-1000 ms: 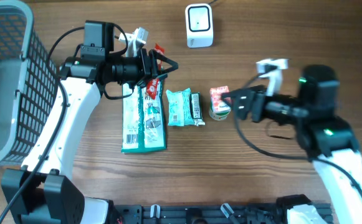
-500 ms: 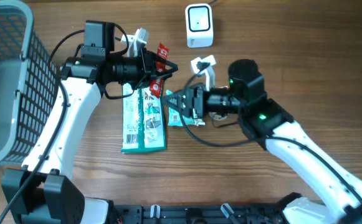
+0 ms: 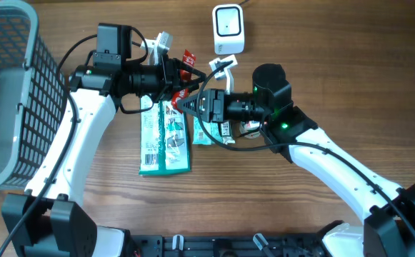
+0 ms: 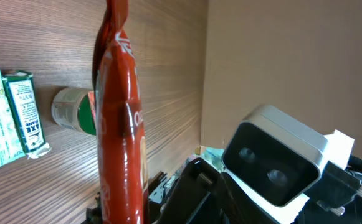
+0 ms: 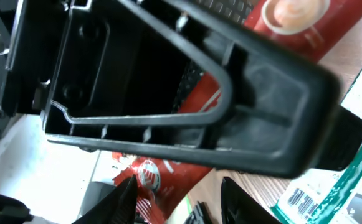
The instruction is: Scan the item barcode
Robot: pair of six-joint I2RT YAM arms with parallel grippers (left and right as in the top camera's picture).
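Observation:
A red snack packet [image 3: 183, 66] is held above the table, with my left gripper [image 3: 179, 76] shut on it. In the left wrist view the packet [image 4: 118, 124] stands upright, rising from between the jaws. My right gripper [image 3: 184, 105] points left and sits just under the packet. Its fingers [image 5: 126, 200] are open, and the packet's lower end [image 5: 168, 177] lies between them without touching either. The left gripper's black body [image 5: 187, 93] fills most of the right wrist view. No barcode shows on the packet. The white scanner [image 3: 228, 28] stands at the back.
One long green packet lies below the grippers, with a barcode [image 5: 302, 199] on it. A teal packet [image 3: 206, 127] and a small green box [image 4: 23, 112] lie beside it, with a green cup [image 4: 68, 111] further right. A grey basket [image 3: 7, 93] stands at the left.
My right arm has swung from the right side of the table across to the red packet, and its jaws have narrowed. The left arm has stayed in place holding the packet.

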